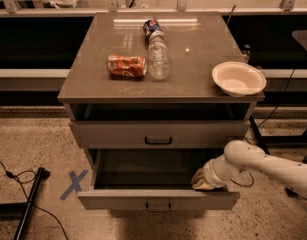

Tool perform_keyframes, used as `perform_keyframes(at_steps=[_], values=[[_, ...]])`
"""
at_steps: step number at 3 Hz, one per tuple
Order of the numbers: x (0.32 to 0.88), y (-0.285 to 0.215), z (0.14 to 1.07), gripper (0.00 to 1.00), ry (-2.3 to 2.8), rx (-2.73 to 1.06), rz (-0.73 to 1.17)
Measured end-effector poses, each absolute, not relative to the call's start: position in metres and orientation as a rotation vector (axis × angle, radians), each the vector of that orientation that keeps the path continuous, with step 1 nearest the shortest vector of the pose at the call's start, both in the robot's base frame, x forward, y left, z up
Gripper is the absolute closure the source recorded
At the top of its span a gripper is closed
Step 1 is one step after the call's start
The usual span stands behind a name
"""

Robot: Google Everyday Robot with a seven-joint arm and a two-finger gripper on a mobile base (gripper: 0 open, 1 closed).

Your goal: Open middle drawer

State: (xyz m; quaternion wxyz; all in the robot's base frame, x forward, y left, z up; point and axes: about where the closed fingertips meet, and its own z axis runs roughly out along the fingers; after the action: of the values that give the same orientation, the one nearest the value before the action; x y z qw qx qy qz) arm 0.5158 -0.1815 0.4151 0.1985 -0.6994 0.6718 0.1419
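The middle drawer (158,200) is a wide grey drawer with a small dark pull handle (158,207). It stands pulled far out, and its dark inside shows. My gripper (202,180) is at the end of the white arm (258,165), which comes in from the right. It sits inside the drawer's right end, just behind the front panel. The uppermost drawer (158,134) with its handle is above, pushed further in. The lowest drawer is hidden under the open one.
On the cabinet top (193,49) lie a crushed orange can (126,66), a clear plastic bottle (157,54) and a white bowl (239,78) at the right edge. A blue tape X (73,184) and a black pole (29,204) are on the floor to the left.
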Motion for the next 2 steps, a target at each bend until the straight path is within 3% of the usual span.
perform_keyframes(at_steps=[2], values=[[0.48,-0.191,0.429,1.0,1.842,-2.012,0.499]])
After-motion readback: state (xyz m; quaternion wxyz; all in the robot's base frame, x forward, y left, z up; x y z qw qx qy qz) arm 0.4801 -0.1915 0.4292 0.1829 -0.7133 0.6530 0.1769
